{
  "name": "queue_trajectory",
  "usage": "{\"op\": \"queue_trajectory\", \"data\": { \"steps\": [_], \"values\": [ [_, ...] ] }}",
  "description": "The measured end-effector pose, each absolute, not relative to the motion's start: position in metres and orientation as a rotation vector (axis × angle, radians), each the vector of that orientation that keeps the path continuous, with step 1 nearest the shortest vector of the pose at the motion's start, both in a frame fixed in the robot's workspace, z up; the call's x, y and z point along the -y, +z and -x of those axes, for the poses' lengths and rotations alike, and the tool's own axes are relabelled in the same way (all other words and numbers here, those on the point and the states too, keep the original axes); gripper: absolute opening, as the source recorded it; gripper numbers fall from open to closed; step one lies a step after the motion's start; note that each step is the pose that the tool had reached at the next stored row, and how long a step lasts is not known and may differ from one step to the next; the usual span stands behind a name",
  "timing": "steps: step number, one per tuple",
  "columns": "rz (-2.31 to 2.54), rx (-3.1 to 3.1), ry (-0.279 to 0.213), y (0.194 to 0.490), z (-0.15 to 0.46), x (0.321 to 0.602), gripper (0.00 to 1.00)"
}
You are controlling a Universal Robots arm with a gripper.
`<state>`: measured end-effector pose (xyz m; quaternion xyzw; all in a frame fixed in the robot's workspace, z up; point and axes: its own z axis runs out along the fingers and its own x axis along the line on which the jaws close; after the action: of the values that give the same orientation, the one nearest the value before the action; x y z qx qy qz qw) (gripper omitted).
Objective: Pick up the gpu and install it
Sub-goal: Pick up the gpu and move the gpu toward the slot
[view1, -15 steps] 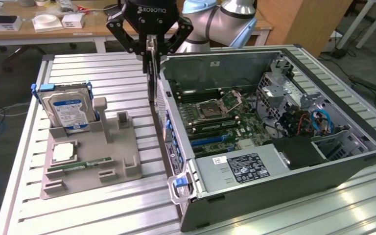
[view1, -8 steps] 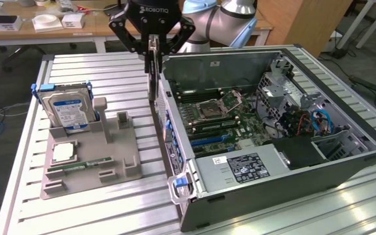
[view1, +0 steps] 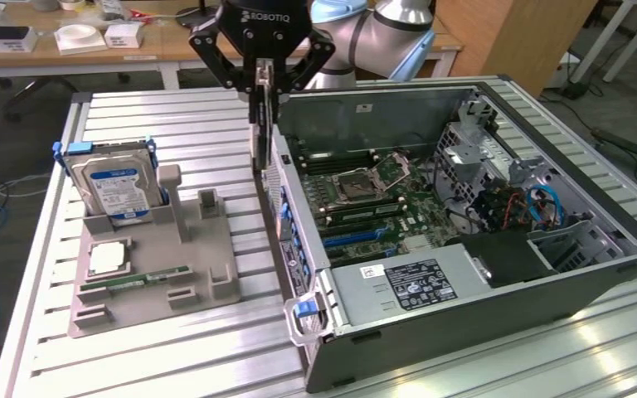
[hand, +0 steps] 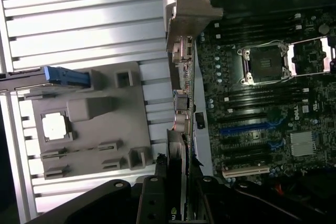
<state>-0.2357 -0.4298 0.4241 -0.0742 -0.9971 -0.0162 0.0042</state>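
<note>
The gpu (view1: 260, 133) hangs edge-on and upright, a thin dark card with my gripper (view1: 261, 81) shut on its top edge. It hovers over the gap between the grey parts holder (view1: 192, 249) and the near side wall of the open computer case (view1: 584, 274). In the wrist view the gpu (hand: 181, 82) runs away from my gripper (hand: 178, 195), its metal bracket end (hand: 191, 11) farthest out, alongside the motherboard (hand: 262, 103). The blue slot (hand: 252, 125) and the slots beside it on the board hold no cards.
The holder carries a blue-labelled hard drive (view1: 119, 186) standing upright, a square processor chip (view1: 109, 259) and a green memory stick (view1: 136, 282). A power supply (view1: 407, 286) sits at the case's rear. All rests on a slatted aluminium table (view1: 153, 365).
</note>
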Motion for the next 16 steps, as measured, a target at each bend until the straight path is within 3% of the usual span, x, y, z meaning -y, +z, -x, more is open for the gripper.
{"op": "queue_trajectory", "data": {
  "steps": [16],
  "values": [
    [0.295, 3.12, -0.051, 0.424, 0.2256, 0.4298, 0.27]
  ]
}}
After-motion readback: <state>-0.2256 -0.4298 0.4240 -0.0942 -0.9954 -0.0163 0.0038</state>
